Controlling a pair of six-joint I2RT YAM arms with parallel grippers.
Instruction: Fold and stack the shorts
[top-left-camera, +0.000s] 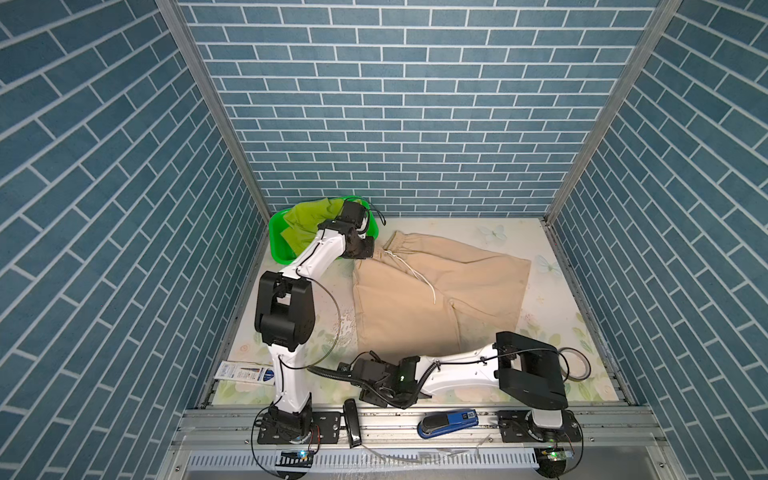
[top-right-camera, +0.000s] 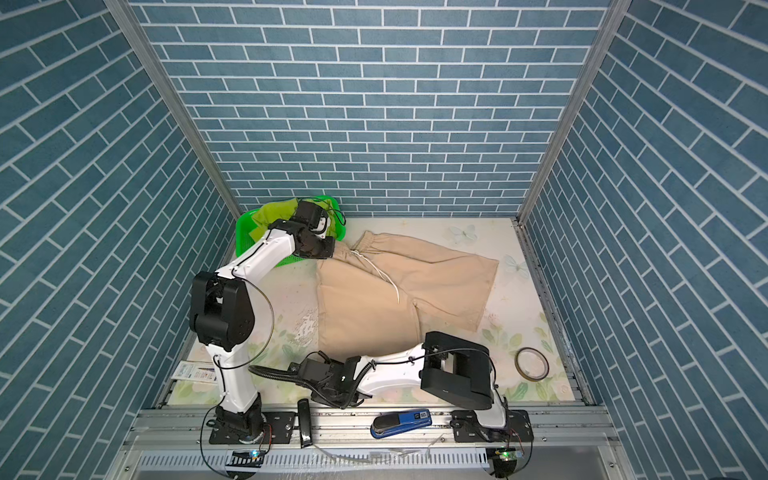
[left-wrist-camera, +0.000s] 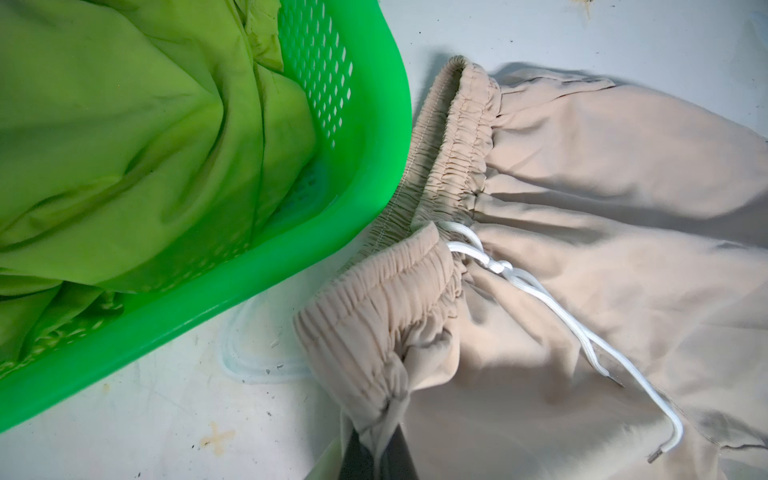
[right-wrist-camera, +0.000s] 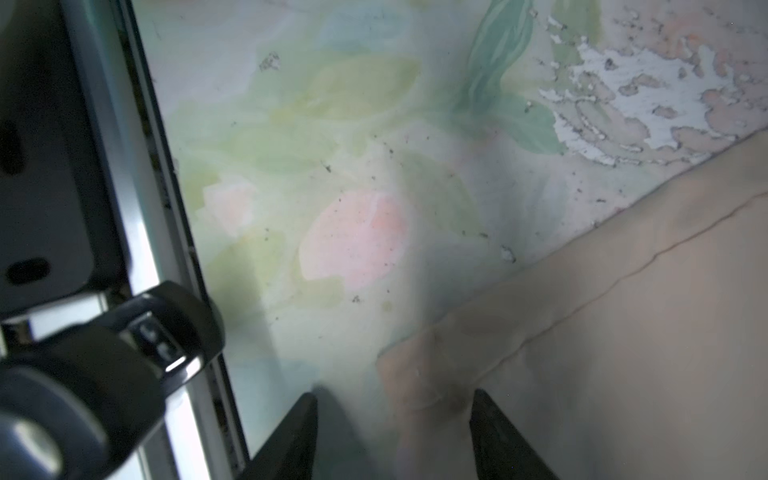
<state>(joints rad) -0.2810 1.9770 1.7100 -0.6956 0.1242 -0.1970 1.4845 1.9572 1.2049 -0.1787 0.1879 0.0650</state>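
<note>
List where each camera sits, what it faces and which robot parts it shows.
Top views: high over the front rail, looking down on the table; both arms show.
Left wrist: on the left arm, facing beige shorts waistband beside the basket; left claw tips pinch cloth.
Right wrist: on the right arm, facing the shorts' hem corner; right claw stands open.
Shared: beige shorts, in every view.

The beige cloth shorts (left-wrist-camera: 582, 199) look matt and soft, their elastic waistband ruched. The bright green perforated plastic basket (left-wrist-camera: 374, 166) shines glossy and smooth; the lime green cloth shorts (left-wrist-camera: 124, 124) in it have a slight sheen.
</note>
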